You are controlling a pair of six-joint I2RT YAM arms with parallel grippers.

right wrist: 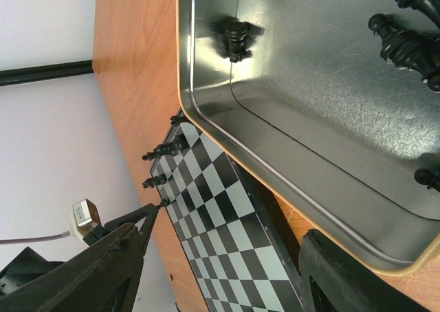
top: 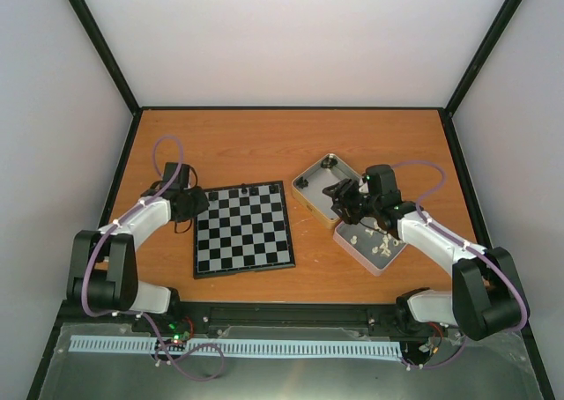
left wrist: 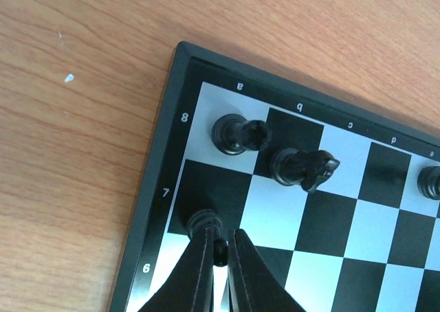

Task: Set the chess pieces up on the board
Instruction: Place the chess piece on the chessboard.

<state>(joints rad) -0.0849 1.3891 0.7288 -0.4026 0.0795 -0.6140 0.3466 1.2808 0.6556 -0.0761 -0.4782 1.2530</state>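
The board (top: 251,241) lies left of centre, with black chess pieces (top: 242,188) on its far row. In the left wrist view a rook (left wrist: 234,133) stands on the corner square and a knight (left wrist: 299,168) beside it. My left gripper (left wrist: 220,235) (top: 196,202) is shut on a black pawn (left wrist: 204,222) whose base sits over the dark square in front of the rook. My right gripper (top: 339,199) (right wrist: 227,277) hangs open over a silver tin (right wrist: 289,188), nothing between its fingers. Loose black pieces (right wrist: 405,47) lie in that tin.
Two shallow tins sit right of the board: the far one (top: 310,197) holds black pieces, the near one (top: 352,250) holds cream-white pieces (top: 381,240). Bare wooden table surrounds them, with white walls on three sides. Both arm bases stand at the near edge.
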